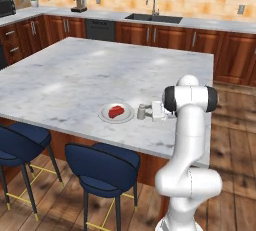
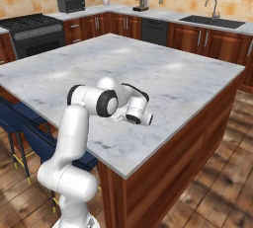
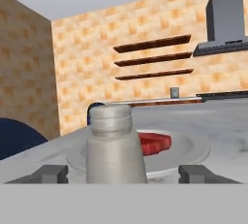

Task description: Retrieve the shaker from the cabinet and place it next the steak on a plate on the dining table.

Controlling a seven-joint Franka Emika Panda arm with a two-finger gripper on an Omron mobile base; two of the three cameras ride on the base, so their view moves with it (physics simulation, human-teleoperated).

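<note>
Shaker (image 3: pixel 116 145), grey, upright on marbled table (image 1: pixel 75 80) just beside plate (image 1: pixel 106 115) bearing red steak (image 1: pixel 116 111); gripper (image 3: pixel 117 173) level with it, jaws spread apart either side, not clasping.

The plate (image 1: pixel 104 115) rests on the dining table (image 1: pixel 75 75) near its stool-side edge, with the steak (image 1: pixel 116 111) on it. The shaker (image 1: pixel 141 112) stands upright on the tabletop just right of the plate, between the plate and the gripper (image 1: pixel 156 111).
</note>
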